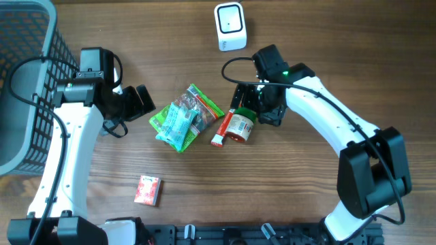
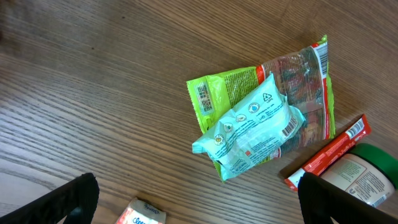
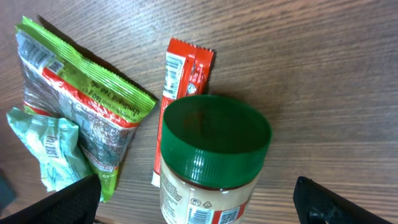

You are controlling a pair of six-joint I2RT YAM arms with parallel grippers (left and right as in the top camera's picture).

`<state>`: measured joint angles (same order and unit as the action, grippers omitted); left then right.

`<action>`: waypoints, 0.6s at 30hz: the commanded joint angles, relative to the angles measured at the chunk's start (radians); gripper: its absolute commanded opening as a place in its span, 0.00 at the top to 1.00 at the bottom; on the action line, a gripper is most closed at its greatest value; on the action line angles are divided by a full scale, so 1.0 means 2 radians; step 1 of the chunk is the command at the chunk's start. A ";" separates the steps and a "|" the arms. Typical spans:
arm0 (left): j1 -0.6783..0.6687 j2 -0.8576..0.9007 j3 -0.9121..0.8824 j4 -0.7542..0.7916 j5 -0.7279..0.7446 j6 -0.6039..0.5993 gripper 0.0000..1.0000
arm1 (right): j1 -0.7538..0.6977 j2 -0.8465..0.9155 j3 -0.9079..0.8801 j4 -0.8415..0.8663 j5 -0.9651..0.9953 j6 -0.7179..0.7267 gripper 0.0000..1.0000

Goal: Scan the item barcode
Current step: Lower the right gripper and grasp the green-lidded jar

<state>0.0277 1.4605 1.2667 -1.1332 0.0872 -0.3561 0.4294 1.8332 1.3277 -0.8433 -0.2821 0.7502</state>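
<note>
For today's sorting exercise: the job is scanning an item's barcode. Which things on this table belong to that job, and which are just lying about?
Belongs to the job: white scanner; green-lidded jar under the open right gripper.

Just lying about, probably: red stick packet; green snack bag; teal pack; small red box; grey basket.

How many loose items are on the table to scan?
5: green snack bag and teal pouch overlapping mid-table; red bar and green-lidded jar beside them; small red box alone near the front edge. The basket is partly out of view.
</note>
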 commanded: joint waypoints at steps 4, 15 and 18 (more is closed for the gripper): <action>0.002 0.001 0.000 0.000 0.004 0.006 0.00 | 0.021 0.011 -0.006 0.003 0.050 0.035 0.00; 0.002 0.001 0.000 0.000 0.004 0.006 0.00 | 0.040 0.013 -0.006 0.004 0.087 0.059 0.00; 0.002 0.001 0.000 0.000 0.004 0.006 0.00 | 0.041 0.013 -0.008 0.003 0.087 0.066 0.00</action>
<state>0.0277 1.4605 1.2667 -1.1336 0.0872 -0.3565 0.5045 1.8332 1.3277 -0.8364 -0.1364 0.8455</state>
